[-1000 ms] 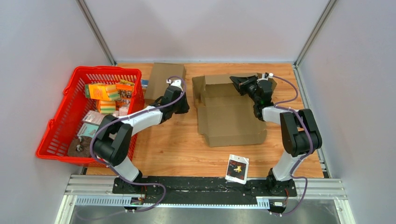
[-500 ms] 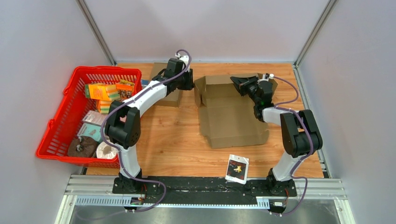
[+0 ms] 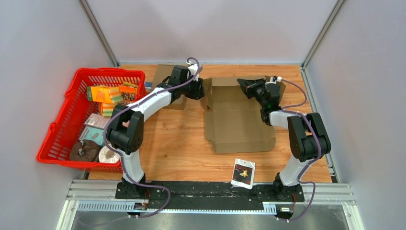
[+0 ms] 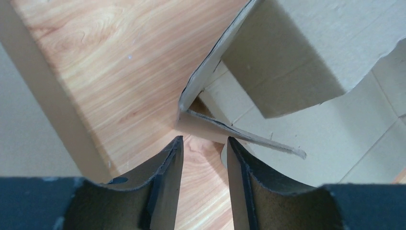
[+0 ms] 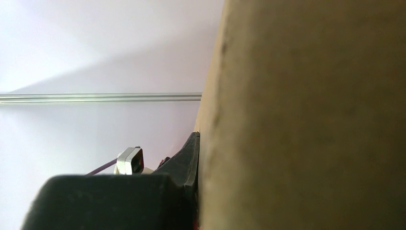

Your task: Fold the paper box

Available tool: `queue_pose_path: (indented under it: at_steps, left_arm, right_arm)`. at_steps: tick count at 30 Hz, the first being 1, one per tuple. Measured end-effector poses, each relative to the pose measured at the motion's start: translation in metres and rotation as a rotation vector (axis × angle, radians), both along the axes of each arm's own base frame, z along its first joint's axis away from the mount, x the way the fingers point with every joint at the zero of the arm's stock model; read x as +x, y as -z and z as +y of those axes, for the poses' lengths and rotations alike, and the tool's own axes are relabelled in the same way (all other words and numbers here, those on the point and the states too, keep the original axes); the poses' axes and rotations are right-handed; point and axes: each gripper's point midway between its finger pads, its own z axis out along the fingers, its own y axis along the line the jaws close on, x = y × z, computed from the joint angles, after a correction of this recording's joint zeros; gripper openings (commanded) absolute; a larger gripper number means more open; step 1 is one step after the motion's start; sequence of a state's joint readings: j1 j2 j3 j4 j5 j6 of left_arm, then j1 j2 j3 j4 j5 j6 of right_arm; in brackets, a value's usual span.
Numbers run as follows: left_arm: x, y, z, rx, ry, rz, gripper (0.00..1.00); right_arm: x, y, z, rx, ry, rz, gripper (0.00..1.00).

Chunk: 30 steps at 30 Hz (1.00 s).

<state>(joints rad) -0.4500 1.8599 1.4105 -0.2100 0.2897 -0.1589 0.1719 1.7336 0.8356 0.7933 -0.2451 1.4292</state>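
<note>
A wooden table fills the middle of the top view, with a red basket of packaged goods at the left. The paper box lies opened out right of centre, its back flaps raised. Another piece of cardboard lies at the upper middle. The left gripper sits at the box's upper left corner, fingers spread, nothing between them. The right gripper pinches the box's upper right flap, fingers pressed together. A small packet lies near the bottom edge.
</note>
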Motion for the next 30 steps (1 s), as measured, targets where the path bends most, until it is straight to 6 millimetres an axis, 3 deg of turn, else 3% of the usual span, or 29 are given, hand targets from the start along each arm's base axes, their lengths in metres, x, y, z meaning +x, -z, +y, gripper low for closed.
queue_pose_path:
  at_steps: [7,12,18,21,23,27,30]
  left_arm:
    - [0.011,-0.026,-0.021,-0.098,0.025,-0.058,0.40]
    - [0.002,-0.036,-0.048,-0.143,0.070,-0.092,0.35]
    - [-0.028,-0.011,-0.068,-0.150,0.136,-0.065,0.38]
    - [-0.041,0.004,-0.058,-0.122,0.139,-0.035,0.39]
    - [-0.049,0.004,-0.046,-0.112,0.128,-0.035,0.40]
    - [-0.057,-0.020,-0.011,-0.129,0.064,-0.096,0.40]
    - [-0.045,-0.041,0.016,-0.118,-0.007,-0.167,0.41]
  right_arm:
    - [-0.001,0.000,0.002,0.006,0.005,-0.004,0.00]
    - [-0.003,0.001,0.001,0.007,0.015,-0.002,0.00]
    - [-0.007,-0.003,0.006,-0.017,0.002,-0.017,0.00]
    - [-0.008,-0.003,0.006,-0.040,0.000,-0.019,0.00]
    - [-0.009,-0.002,0.006,-0.050,-0.001,-0.016,0.00]
    - [-0.009,-0.002,0.005,-0.056,-0.001,-0.018,0.00]
    - [-0.009,-0.002,0.005,-0.055,-0.001,-0.018,0.00]
